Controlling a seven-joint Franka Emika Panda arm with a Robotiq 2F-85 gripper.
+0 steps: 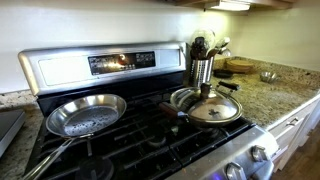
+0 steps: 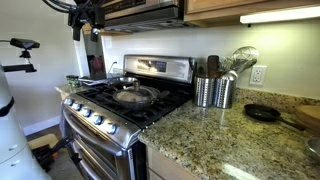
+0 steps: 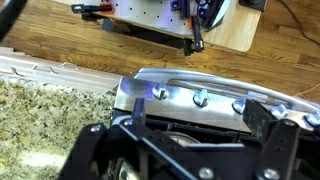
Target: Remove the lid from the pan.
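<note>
The shiny silver lid (image 1: pixel 212 109) with a small central knob sits on the dark pan (image 1: pixel 178 100) on the stove's burner. Both also show in an exterior view, the lid (image 2: pixel 134 94) covering the pan (image 2: pixel 132 102). My gripper (image 2: pixel 86 24) hangs high above the stove's front edge, well clear of the lid. In the wrist view its two black fingers stand wide apart around nothing (image 3: pixel 180 135). Below them are the stove's front panel and knobs. The lid is not clearly seen there.
An all-silver frying pan (image 1: pixel 86 115) sits on the neighbouring burner. Steel utensil holders (image 2: pixel 213 92) stand beside the stove on the granite counter. A small black pan (image 2: pixel 263 113), a steel bowl (image 1: pixel 268 76) and a wooden board (image 1: pixel 238 66) lie on the counter.
</note>
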